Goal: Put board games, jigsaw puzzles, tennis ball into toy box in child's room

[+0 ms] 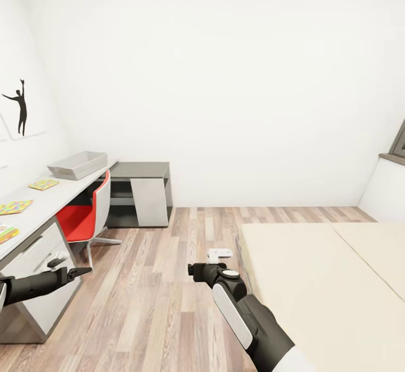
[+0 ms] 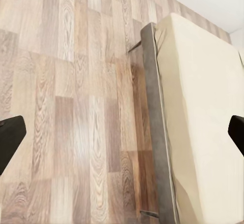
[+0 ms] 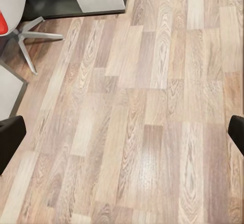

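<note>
Apparently the robot is between pickups, standing on the wood floor (image 1: 163,282) between the table (image 1: 53,195) and the bed (image 1: 326,282), with nothing held in either gripper. Judging by the wrist views, both sets of fingers are spread wide: in each, the dark fingertips sit at the opposite edges of the picture with bare floor, and in the left view also part of the bed, between them.

In the head view the left gripper (image 1: 79,272) reaches out low in front of the table's drawer unit (image 1: 42,259), and the right gripper (image 1: 194,269) hangs over the floor just beside the corner of the bed.

The toy box (image 1: 79,164) stands on the far end of the table, near the wall. Nearer along the tabletop lie two jigsaw puzzles (image 1: 44,184), the second (image 1: 15,207) closer to the robot, and a colourful flat piece (image 1: 7,233) at the picture's edge that may be a board game; too little of it shows to be sure. All of these are well apart from both grippers, up on the tabletop and off to the robot's left. A red chair (image 1: 84,214) is tucked under the table between them and the dark shelf unit (image 1: 140,192).

The visible stretch of mattress is bare, and the tennis ball cannot be made out.

The next move likely calls for turning the base toward the table, then raising the left arm over the nearest flat piece.
</note>
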Controlling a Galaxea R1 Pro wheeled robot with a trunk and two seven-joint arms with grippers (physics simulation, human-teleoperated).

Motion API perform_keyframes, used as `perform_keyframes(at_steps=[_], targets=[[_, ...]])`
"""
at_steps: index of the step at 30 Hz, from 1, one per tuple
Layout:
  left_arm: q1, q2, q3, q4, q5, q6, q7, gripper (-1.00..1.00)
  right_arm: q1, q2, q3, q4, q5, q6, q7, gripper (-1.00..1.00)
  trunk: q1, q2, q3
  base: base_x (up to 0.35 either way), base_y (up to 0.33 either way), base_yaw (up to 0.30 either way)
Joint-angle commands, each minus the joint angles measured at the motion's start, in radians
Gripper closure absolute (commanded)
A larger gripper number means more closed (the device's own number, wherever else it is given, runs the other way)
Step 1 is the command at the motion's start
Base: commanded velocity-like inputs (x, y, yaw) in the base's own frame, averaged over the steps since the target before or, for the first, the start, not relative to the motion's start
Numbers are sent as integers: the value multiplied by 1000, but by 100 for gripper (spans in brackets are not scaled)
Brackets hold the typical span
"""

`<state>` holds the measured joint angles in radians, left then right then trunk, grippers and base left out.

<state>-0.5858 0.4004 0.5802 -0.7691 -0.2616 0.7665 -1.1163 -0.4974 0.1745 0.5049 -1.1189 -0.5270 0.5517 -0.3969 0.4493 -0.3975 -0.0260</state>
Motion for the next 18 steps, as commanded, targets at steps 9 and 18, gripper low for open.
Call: perform_keyframes(at_steps=[9, 18], targets=[[-2, -2, 4, -1, -10, 8, -10, -100, -1, 0, 1, -2, -10, 2, -10, -100, 1, -2, -2, 0, -264, 0], [-2, -2, 4, -1, -10, 8, -10, -100, -1, 0, 1, -2, -10, 1, -10, -100, 1, -2, -2, 0, -294, 0]])
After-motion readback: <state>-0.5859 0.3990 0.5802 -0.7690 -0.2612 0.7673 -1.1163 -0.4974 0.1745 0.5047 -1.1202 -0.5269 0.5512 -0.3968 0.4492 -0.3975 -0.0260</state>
